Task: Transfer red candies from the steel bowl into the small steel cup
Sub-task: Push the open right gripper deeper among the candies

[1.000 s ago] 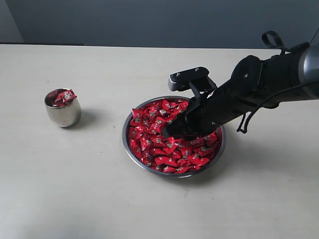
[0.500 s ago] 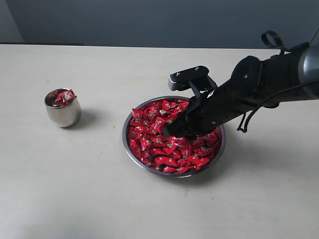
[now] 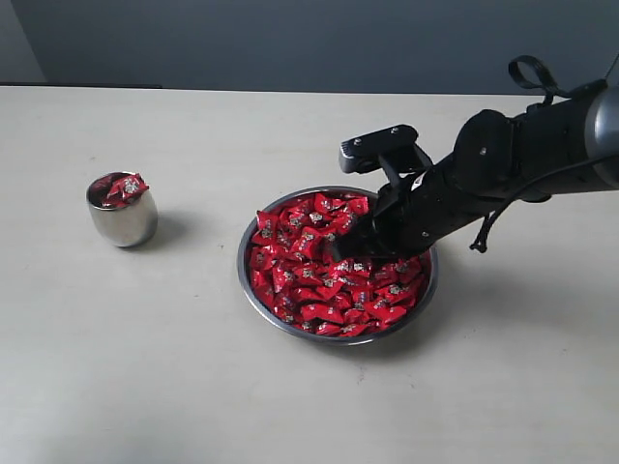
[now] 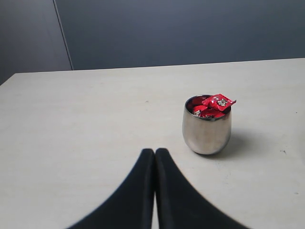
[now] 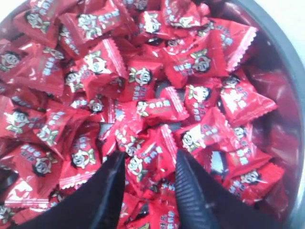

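Note:
The steel bowl (image 3: pixel 242 280) sits mid-table, heaped with red candies (image 3: pixel 295 280). My right gripper (image 3: pixel 338 253) reaches into the heap from the right. In the right wrist view its two dark fingers stand a candy's width apart, and the red candies seen in the gap lie below them; the right gripper (image 5: pixel 150 160) is part open and holds nothing. The small steel cup (image 3: pixel 122 220) stands at the left with a few red candies (image 4: pixel 218 101) piled at its rim. My left gripper (image 4: pixel 155 151) is shut and empty, a little short of the cup (image 4: pixel 206 131).
The bowl's dark wall (image 5: pixel 286 57) curves close beside the right fingers. Bare beige tabletop (image 3: pixel 193 377) lies between cup and bowl and along the front. A dark wall (image 3: pixel 290 39) runs behind the table's far edge.
My right arm has drawn back a little to the right and slightly up, with the fingers still in the candy heap. Cup, bowl and left gripper have not moved.

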`<action>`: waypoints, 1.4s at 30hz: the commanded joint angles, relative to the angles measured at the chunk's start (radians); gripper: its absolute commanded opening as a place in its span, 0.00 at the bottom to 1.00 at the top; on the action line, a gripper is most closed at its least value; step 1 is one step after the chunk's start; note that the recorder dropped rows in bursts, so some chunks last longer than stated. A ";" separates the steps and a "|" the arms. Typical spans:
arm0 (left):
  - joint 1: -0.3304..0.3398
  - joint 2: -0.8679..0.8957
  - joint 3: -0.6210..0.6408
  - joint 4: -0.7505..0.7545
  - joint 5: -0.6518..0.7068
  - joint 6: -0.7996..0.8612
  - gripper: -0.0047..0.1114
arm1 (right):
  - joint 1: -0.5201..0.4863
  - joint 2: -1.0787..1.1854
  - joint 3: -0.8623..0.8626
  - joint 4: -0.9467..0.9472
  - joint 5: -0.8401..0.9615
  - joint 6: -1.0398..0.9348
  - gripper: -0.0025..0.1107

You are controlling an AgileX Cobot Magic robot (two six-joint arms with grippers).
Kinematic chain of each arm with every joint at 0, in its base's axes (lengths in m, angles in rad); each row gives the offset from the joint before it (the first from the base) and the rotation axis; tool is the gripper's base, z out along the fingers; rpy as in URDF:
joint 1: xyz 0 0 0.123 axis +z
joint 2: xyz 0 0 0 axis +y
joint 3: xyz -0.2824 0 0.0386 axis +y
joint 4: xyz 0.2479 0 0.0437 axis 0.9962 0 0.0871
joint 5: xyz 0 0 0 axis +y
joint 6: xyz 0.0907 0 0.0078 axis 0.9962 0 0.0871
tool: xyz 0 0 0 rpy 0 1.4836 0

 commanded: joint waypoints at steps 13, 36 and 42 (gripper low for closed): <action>0.001 -0.004 0.004 -0.002 -0.002 -0.001 0.04 | -0.020 0.025 -0.004 -0.021 0.031 0.073 0.33; 0.001 -0.004 0.004 -0.002 -0.002 -0.001 0.04 | -0.020 0.070 -0.045 0.042 -0.015 0.075 0.33; 0.001 -0.004 0.004 -0.002 -0.002 -0.001 0.04 | -0.020 0.098 -0.045 0.042 -0.019 0.075 0.33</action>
